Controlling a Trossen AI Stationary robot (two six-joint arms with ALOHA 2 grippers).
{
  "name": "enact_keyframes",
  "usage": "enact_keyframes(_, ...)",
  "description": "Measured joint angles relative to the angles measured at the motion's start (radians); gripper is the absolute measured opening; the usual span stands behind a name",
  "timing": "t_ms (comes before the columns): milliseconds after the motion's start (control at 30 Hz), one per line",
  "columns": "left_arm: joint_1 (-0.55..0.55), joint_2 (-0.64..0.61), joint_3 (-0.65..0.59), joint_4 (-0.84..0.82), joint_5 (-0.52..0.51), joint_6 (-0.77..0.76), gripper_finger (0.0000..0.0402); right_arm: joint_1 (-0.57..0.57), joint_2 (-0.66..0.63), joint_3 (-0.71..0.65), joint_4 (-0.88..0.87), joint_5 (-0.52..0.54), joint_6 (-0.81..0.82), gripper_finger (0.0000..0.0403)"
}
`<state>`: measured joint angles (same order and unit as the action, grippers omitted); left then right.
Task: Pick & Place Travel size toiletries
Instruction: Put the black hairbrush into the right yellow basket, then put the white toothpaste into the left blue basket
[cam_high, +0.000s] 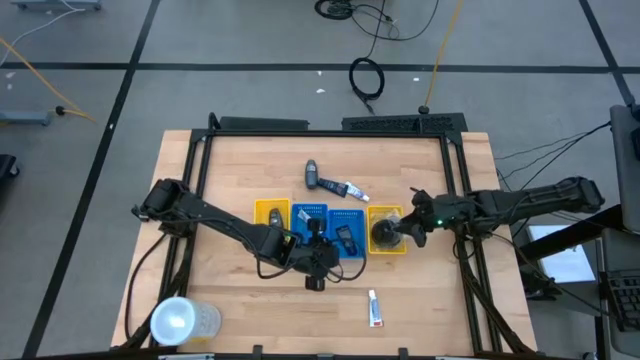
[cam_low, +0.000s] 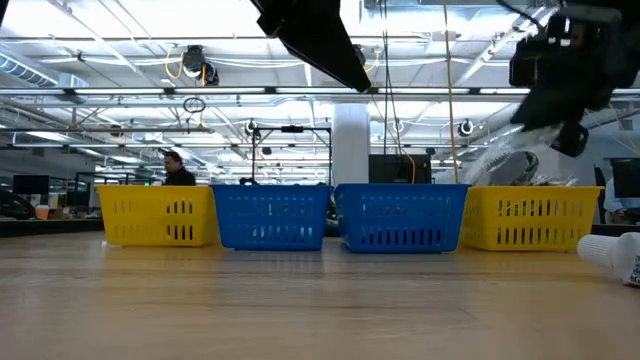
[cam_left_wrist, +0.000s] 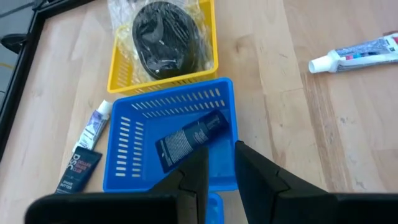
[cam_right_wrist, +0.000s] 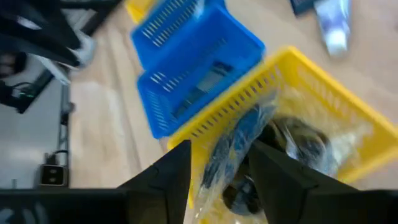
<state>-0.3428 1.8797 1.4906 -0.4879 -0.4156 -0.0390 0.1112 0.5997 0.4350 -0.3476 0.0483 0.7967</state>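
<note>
Four slotted trays stand in a row: yellow (cam_high: 270, 213), blue (cam_high: 308, 213), blue (cam_high: 347, 243), yellow (cam_high: 390, 243). A dark tube (cam_left_wrist: 189, 138) lies flat in the second blue tray (cam_left_wrist: 124, 168). My left gripper (cam_left_wrist: 221, 165) hovers over that tray's near wall, slightly open and empty. A dark mesh puff (cam_left_wrist: 165, 38) in clear wrap sits in the right yellow tray (cam_left_wrist: 121, 78). My right gripper (cam_right_wrist: 219, 163) is open above it, its fingers on either side of the wrap's raised top (cam_right_wrist: 233, 146). I cannot tell whether they touch it.
A dark bottle (cam_high: 312, 176) and a white tube with a blue end (cam_high: 347, 188) lie behind the trays. A white tube with a red end (cam_high: 375, 308) lies near the front edge. A big clear cup (cam_high: 182, 321) stands at the front left corner.
</note>
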Motion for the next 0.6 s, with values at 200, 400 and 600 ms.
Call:
enact_keyframes(200, 0.000, 0.000, 0.000, 0.011, 0.000, 0.000, 0.0077, 0.000, -0.057, 0.052, 0.001, 0.004, -0.088, 0.0154)
enact_keyframes(400, 0.000, 0.000, 0.000, 0.013, 0.000, -0.003, 0.0077, 0.010, -0.071, 0.061, -0.002, -0.012, -0.092, 0.0138)
enact_keyframes(600, 0.000, 0.000, 0.000, 0.013, 0.000, -0.008, 0.0077, 0.109, 0.028, 0.061, 0.059, -0.095, 0.010, 0.0134)
